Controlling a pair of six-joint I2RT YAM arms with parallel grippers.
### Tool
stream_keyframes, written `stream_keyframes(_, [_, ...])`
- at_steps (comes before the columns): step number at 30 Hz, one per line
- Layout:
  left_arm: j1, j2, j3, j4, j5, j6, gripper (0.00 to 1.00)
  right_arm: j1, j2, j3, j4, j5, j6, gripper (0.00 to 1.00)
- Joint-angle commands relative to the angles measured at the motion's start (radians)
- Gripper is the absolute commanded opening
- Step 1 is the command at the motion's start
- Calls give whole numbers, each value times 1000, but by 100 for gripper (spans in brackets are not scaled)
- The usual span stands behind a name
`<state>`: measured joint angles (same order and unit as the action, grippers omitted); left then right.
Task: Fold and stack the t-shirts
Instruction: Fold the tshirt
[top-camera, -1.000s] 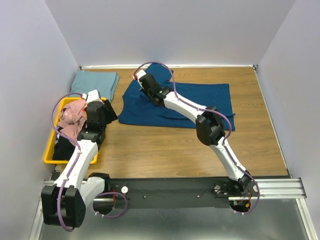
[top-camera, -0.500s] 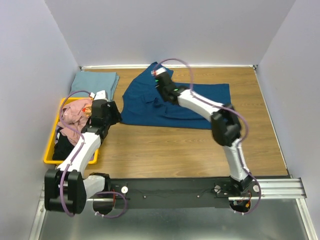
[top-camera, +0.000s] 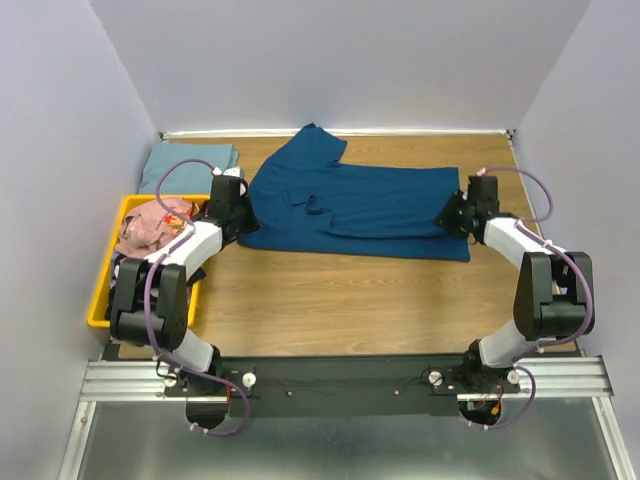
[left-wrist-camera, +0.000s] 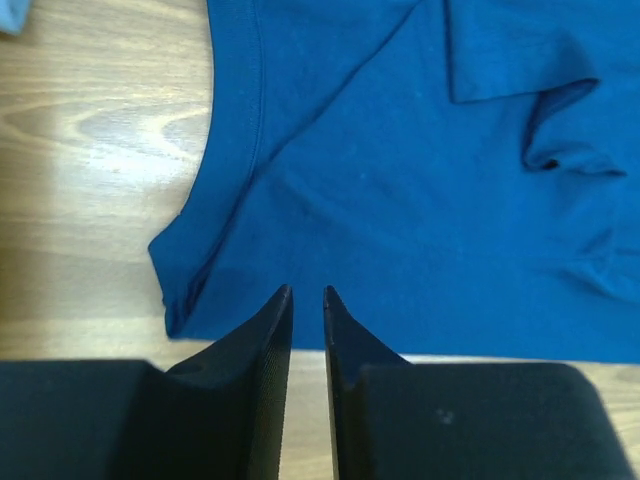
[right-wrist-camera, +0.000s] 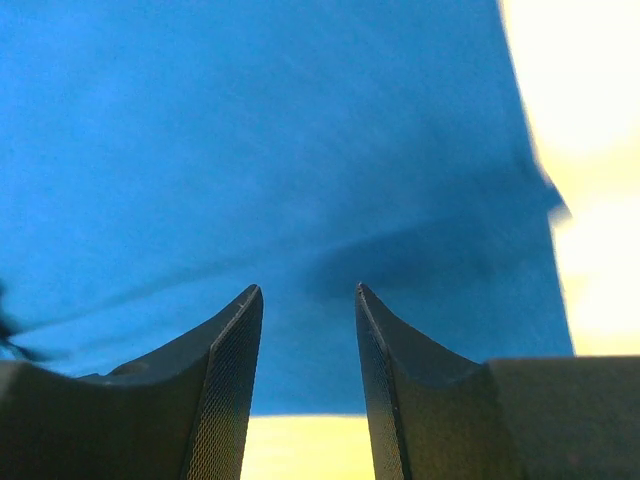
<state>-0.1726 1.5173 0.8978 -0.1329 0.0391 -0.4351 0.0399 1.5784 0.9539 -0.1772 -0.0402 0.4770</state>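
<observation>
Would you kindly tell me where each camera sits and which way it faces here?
Top: above and behind the bases, looking down on the table; left arm and right arm whole.
Left wrist: on the left arm, facing the blue shirt's left edge; own jaws at bottom.
Right wrist: on the right arm, close over the shirt's right edge; own jaws at bottom.
Shared: all three show the blue shirt.

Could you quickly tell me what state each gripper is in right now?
Left gripper: open, fingers only a narrow slit apart, at the edge of the blue t-shirt, nothing held.
Right gripper: open over the same shirt, holding nothing.
</observation>
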Motion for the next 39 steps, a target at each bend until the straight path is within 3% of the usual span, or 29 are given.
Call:
stream_keyframes(1, [1,78,39,-20,21,-13,25,-87,-66,-151,159,-187,166,48])
stream_keyframes(11, [50,204,10,-28,39,-13,21,-280,-120,-408,283,-179,294,44])
stream_keyframes(20, [64,107,-184,-27,110,-62,17,-466,-169,-501,253,-155,311,44])
stream_keyframes(25, [64,-81,-266,-62,105,-88,18,-469,-221,-468,179,-130,285,44])
stream_keyframes(28, [64,-204,-272,-102,102,-99,25,-469,-273,-434,133,-161,264,44])
stream_keyframes(31, [64,-329,-296,-112,105,-138,40,-465,-330,-403,124,-261,253,45])
stream_keyframes(34, [64,-429,-316,-93,116,-157,47,-427,-347,-391,168,-393,250,45])
stream_keyframes(38, [64,-465,-303,-71,120,-151,48,-313,-275,-373,314,-567,264,44])
stream_keyframes(39, [64,-460,-298,-62,119,-137,48,-226,-255,-348,341,-585,258,43])
